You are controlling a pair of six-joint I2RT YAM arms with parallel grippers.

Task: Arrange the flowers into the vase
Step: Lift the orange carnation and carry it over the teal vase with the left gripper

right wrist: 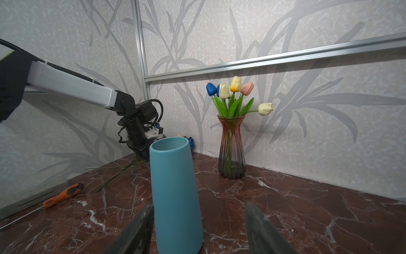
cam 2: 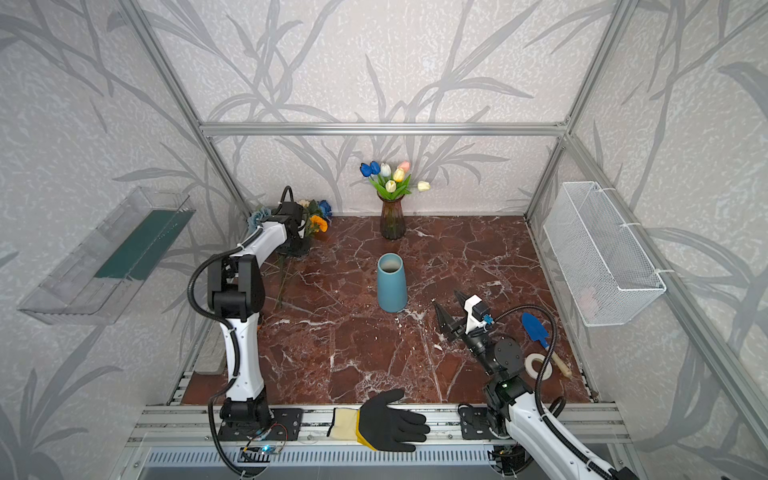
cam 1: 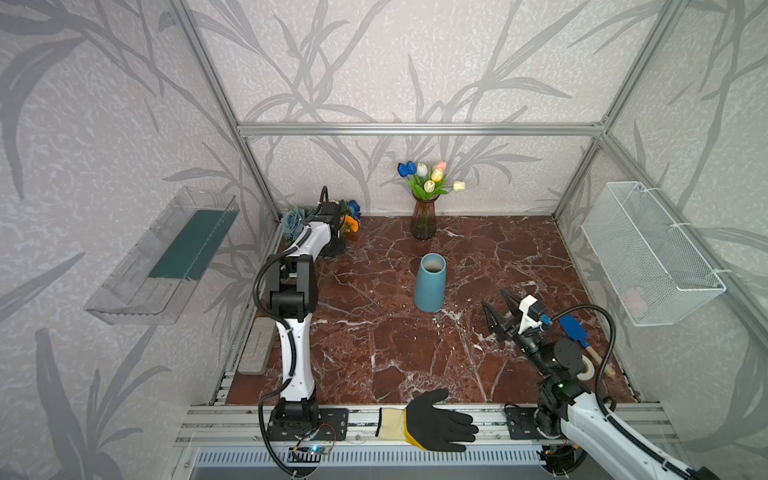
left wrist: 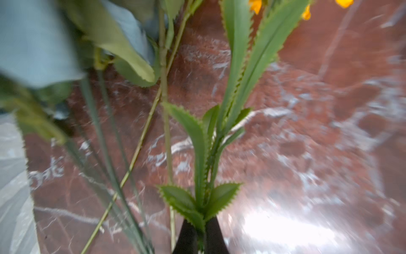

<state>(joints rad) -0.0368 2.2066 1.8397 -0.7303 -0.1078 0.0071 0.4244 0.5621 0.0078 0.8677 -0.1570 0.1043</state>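
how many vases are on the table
2: a blue vase in the middle, and a glass vase holding tulips at the back. None looks hidden.

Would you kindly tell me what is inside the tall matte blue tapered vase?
No stems stick out of the tall matte blue tapered vase; in both top views only its pale inner wall shows below the rim. Its bottom is hidden by its own walls.

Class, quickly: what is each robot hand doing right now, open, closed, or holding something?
Left hand: closed on a serrated-leaf green stem.
Right hand: open, holding nothing.
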